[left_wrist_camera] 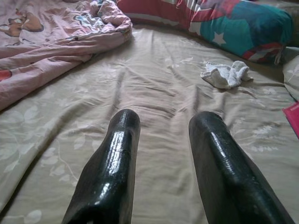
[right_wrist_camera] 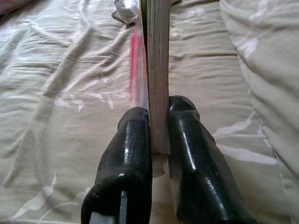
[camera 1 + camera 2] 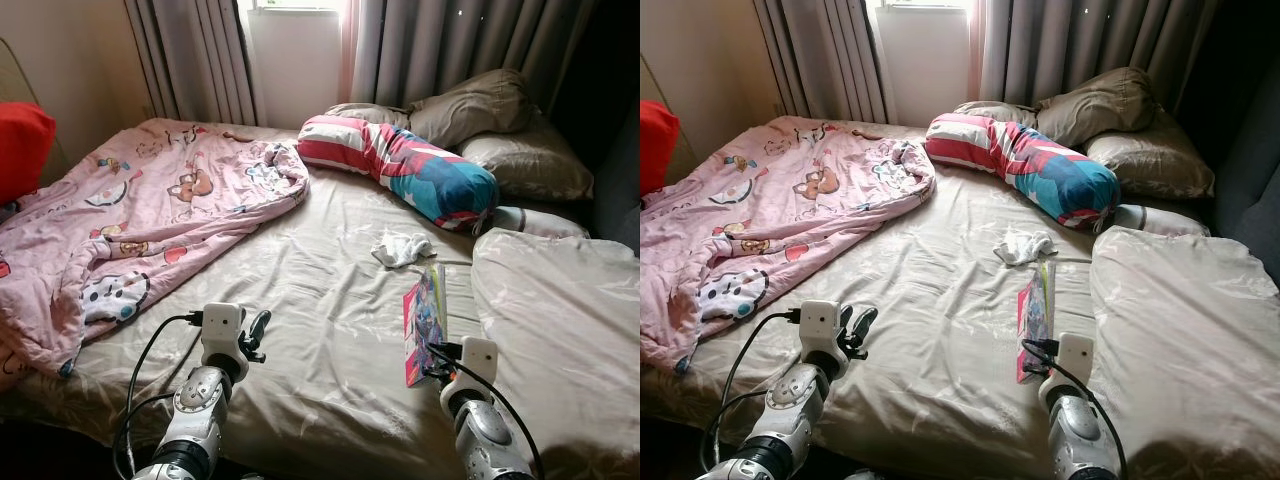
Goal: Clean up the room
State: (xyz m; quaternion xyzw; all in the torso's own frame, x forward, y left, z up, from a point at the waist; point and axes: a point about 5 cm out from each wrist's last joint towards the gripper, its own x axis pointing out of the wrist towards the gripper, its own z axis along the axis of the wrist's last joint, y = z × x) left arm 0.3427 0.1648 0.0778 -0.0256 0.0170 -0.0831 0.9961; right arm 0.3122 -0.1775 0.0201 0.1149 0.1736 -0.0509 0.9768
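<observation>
Nearby, white cloth [image 3: 401, 249] beside book [image 3: 424, 322].

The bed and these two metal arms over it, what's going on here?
A robot is tidying the bed. Its right gripper is shut on a book, held on edge above the sheet. The left gripper hovers open over bare sheet, holding nothing. A white cloth, a pink blanket and a striped bolster lie unsorted.

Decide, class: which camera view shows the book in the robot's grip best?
The left eye view: the book shows its colourful cover, held on edge over the bed by the right gripper. The right eye view shows much the same. The right wrist view shows just its page edges between the fingers; the left wrist view catches one pink corner.
</observation>
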